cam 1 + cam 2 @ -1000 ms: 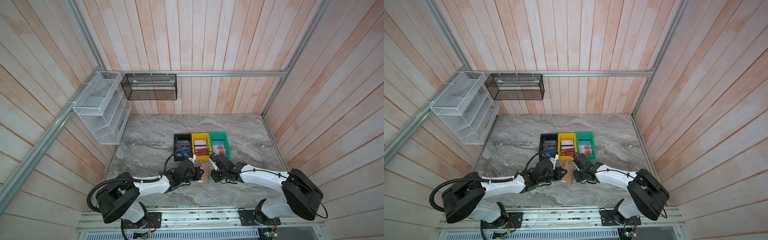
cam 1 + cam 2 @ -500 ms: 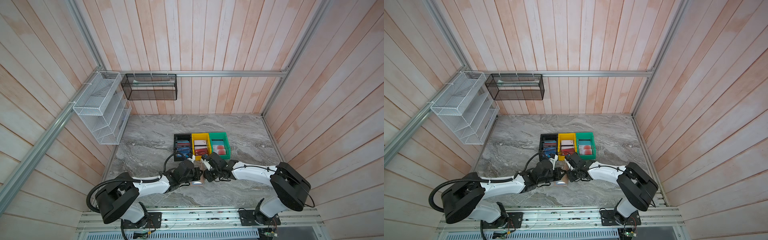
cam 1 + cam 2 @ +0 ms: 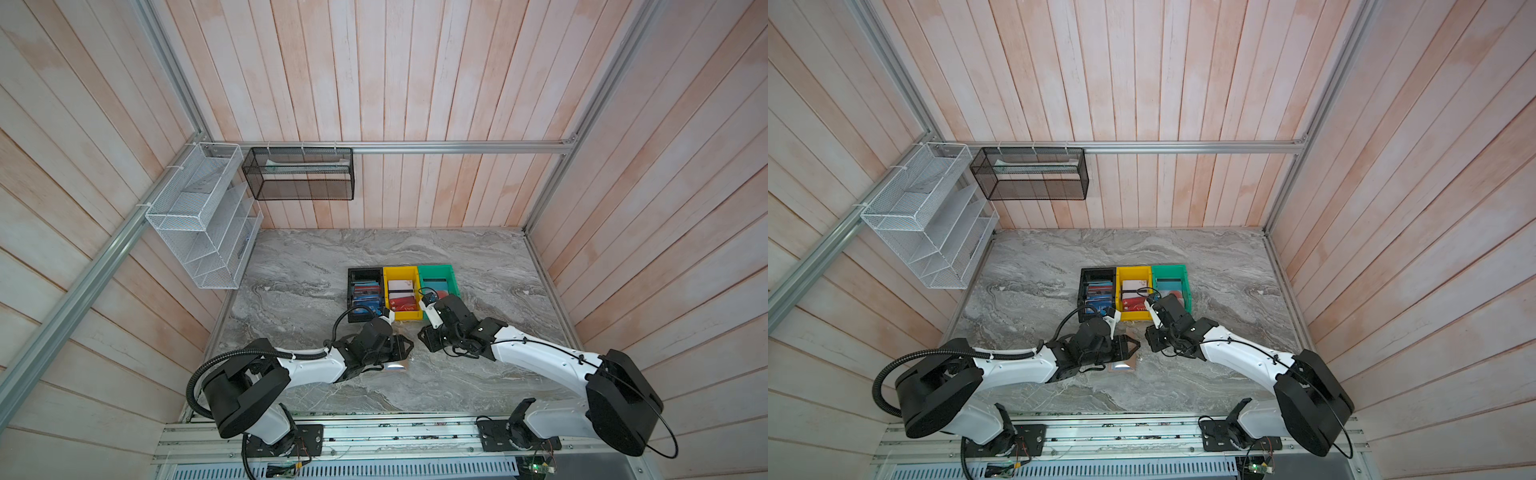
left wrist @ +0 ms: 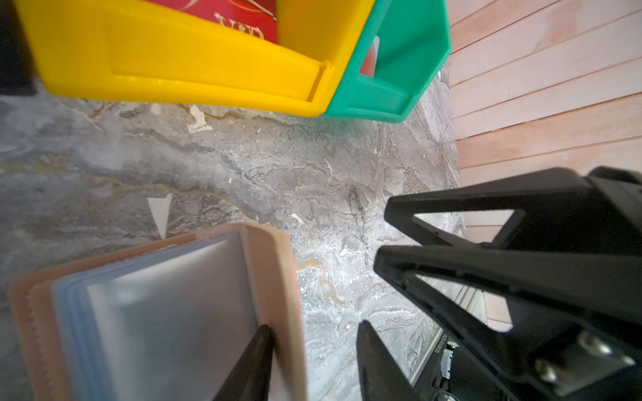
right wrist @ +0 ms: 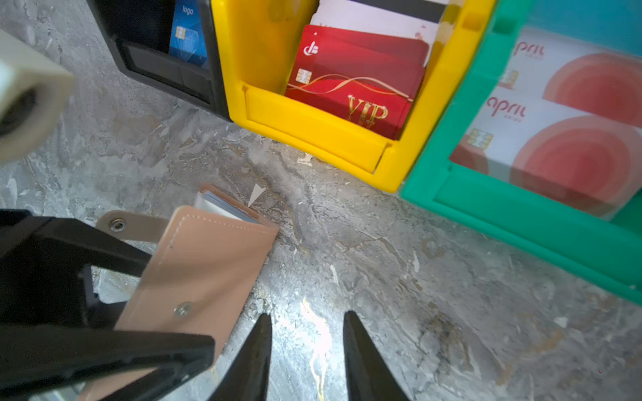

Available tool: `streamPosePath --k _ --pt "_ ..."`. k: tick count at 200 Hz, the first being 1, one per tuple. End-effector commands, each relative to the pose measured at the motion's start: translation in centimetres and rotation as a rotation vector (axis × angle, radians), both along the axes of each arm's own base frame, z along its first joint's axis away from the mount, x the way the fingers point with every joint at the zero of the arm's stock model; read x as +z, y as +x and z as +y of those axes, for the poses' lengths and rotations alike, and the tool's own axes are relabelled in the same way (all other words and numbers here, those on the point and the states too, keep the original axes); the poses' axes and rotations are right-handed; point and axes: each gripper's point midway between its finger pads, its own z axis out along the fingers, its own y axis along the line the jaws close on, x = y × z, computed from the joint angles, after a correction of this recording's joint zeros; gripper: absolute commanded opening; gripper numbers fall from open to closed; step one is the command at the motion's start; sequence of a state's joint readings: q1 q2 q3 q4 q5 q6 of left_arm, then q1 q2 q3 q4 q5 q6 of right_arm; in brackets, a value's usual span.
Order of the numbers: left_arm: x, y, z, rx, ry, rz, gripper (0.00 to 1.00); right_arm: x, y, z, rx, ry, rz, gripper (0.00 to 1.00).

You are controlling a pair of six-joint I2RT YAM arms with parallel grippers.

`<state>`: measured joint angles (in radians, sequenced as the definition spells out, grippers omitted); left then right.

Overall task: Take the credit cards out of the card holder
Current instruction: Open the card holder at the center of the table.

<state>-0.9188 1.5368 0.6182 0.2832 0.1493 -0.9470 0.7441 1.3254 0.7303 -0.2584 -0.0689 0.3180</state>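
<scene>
The flat tan booklet-style card holder [image 5: 208,257] lies on the grey marbled worktop [image 5: 382,277] on the near side of the yellow plastic bin [image 5: 312,139], its cover loosely straddled by the parted left hand [image 4: 314,326], presumably exposing the pale blue sleeves [image 4: 173,295] to the empty, narrowly parted right hand [image 5: 307,314].

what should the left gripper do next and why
Probably close the left gripper on the card holder: its jaws stand open astride the tan cover, the sleeves in view show no card, and credit cards lie in the yellow bin and green bin.
</scene>
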Motion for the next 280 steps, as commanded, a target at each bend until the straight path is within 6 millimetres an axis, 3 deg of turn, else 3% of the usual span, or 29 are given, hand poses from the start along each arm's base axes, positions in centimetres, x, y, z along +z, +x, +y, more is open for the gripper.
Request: streamPosePath --k 1,41,109,149,192,236,280 --pt "1.5 0.2 -1.6 -0.031 -0.055 -0.023 0.42 -0.9 -0.8 -1.3 -0.018 -0.04 0.033 0.36" --pt "2.4 0.4 -2.6 -0.059 -0.062 -0.043 0.42 -1.0 -0.8 -1.9 -0.037 -0.052 0.038 0.36" --pt "-0.9 0.1 -3.8 -0.077 -0.043 0.018 0.4 0.7 -0.7 -3.8 -0.099 -0.042 0.008 0.36" --pt "-2.7 -0.2 -3.9 -0.075 -0.037 0.057 0.36 2.2 -1.5 -3.4 -0.09 0.038 -0.005 0.36" --pt "-1.2 0.0 -4.6 -0.093 -0.061 0.039 0.32 3.1 -1.6 -2.5 -0.083 0.124 -0.021 0.36" --pt "2.0 0.4 -4.3 -0.093 -0.073 -0.034 0.29 1.4 -2.5 -0.7 -0.009 0.16 0.072 0.36" --pt "0.0 0.0 -4.2 -0.089 -0.065 0.008 0.27 -0.6 -2.8 0.2 0.014 0.159 0.147 0.34"
